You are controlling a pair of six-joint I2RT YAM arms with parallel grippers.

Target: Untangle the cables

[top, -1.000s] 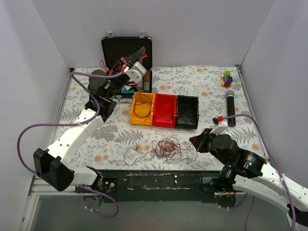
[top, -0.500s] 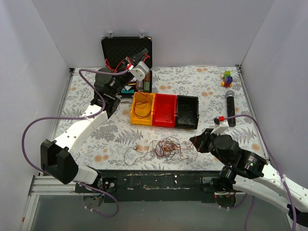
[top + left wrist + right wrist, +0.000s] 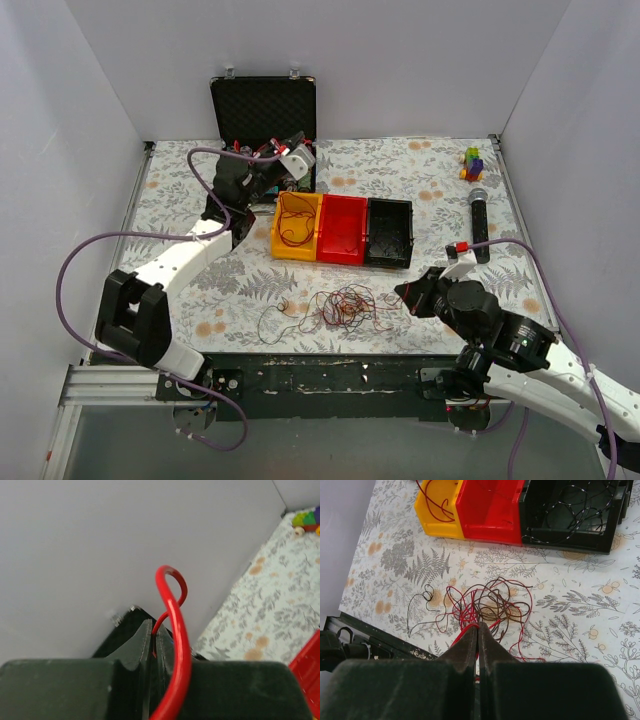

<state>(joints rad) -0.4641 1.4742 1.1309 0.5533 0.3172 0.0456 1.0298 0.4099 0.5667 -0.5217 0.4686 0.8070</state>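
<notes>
Pinching red cable (image 3: 178, 645), left end effector (image 3: 152, 628), loop pointing forward

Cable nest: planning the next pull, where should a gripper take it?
Take the lone dark loop trailing off the nest's left side, from above: it lies flat, clear of the dense red middle, so likely one strand gets pinched.

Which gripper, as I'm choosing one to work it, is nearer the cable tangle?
Right. The right gripper is shut on the tangle's right edge; the left gripper is back by the black case, pinching a red wire.
</notes>
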